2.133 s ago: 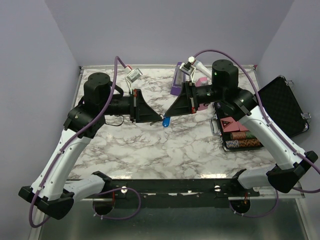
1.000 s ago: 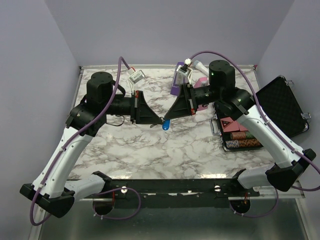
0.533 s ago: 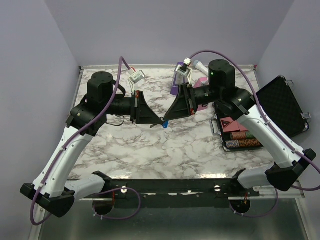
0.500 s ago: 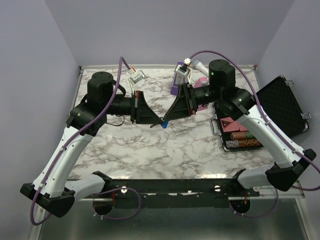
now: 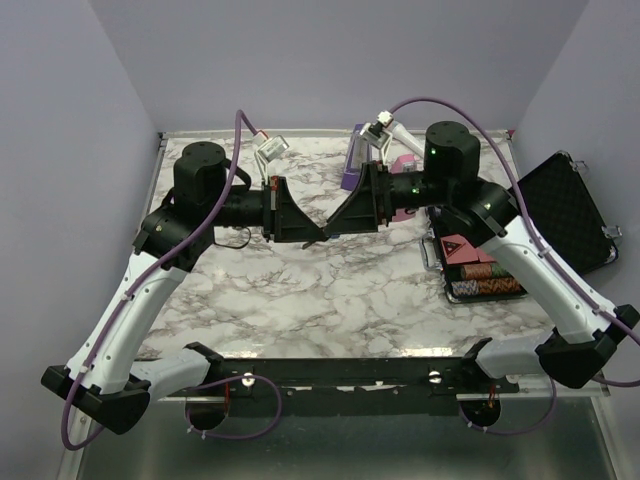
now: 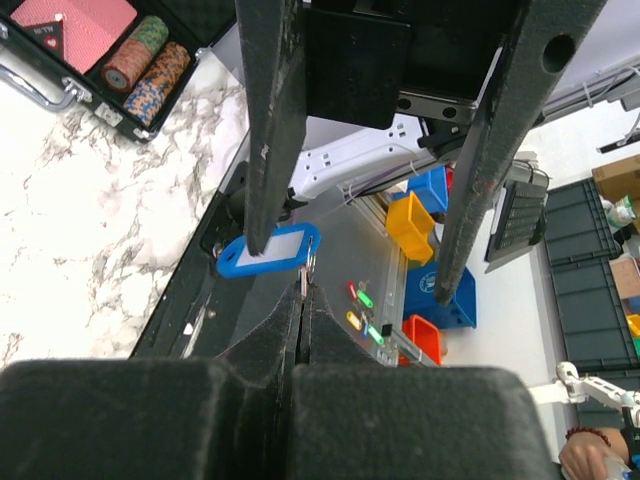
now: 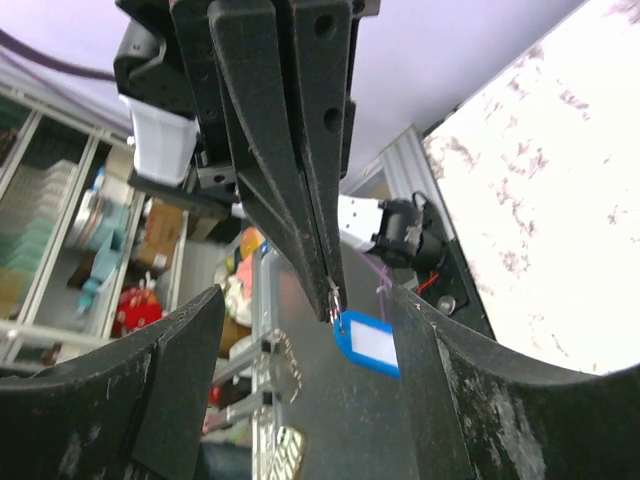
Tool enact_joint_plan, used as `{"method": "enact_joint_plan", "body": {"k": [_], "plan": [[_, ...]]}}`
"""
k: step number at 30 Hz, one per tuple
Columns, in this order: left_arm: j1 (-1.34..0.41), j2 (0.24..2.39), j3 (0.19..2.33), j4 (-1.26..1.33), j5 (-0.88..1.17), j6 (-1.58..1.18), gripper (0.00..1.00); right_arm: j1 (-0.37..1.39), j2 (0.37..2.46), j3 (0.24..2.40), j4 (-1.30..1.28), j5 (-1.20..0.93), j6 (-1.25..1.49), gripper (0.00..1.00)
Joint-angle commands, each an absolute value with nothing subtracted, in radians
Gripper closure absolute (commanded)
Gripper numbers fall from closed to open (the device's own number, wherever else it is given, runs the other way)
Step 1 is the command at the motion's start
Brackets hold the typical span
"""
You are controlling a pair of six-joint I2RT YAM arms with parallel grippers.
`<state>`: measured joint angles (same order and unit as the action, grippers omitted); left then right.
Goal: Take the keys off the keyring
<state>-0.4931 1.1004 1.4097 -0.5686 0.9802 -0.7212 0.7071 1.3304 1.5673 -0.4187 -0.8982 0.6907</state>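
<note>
- Your right gripper (image 5: 338,226) had just let go. Its fingers (image 7: 170,400) stood wide apart with nothing held between them, where a second earlier they were closed at the key.
- Your left gripper (image 6: 302,292) had not changed. It was pressed fully together, pinching the small ring (image 7: 334,297) at the very ends of its fingertips.
- The key (image 6: 268,250) hung from that ring just beyond the left fingertips, inside the gap between the open right fingers.
- In the left wrist view, its blue head lay against or just beside one right finger. I could not tell whether the two were touching.
- From above, the key was hidden behind the two gripper noses, which met tip to tip.
- For the task, this looked like a release without a result. The key was still on the ring, so nothing had come off yet.
- As I judged it, you would have to take the key again with the right fingers. You would then work it around the ring's coil rather than tug it straight away from the left fingertips.
- The left pinch sat on thin wire right at the fingertips. A hard pull there could have slipped the ring out and dropped both pieces.
</note>
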Motion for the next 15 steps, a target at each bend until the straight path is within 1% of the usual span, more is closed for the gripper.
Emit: {"method": "enact_joint_plan", "body": {"k": [1, 7, 9, 15], "plan": [[-0.492, 1.075, 1.390, -0.473, 0.924, -0.781, 1.00, 0.712, 1.258, 1.513, -0.295, -0.704, 0.764, 0.25], [-0.491, 1.071, 1.379, -0.352, 0.832, -0.893, 1.00, 0.713, 1.224, 1.445, -0.155, -0.572, 0.851, 0.24], [-0.491, 1.077, 1.394, -0.353, 0.804, -0.900, 1.00, 0.712, 1.218, 1.430, -0.127, -0.549, 0.865, 0.26], [-0.491, 1.085, 1.427, -0.351, 0.750, -0.914, 1.00, 0.713, 1.246, 1.437, -0.092, -0.557, 0.880, 0.27]]}}
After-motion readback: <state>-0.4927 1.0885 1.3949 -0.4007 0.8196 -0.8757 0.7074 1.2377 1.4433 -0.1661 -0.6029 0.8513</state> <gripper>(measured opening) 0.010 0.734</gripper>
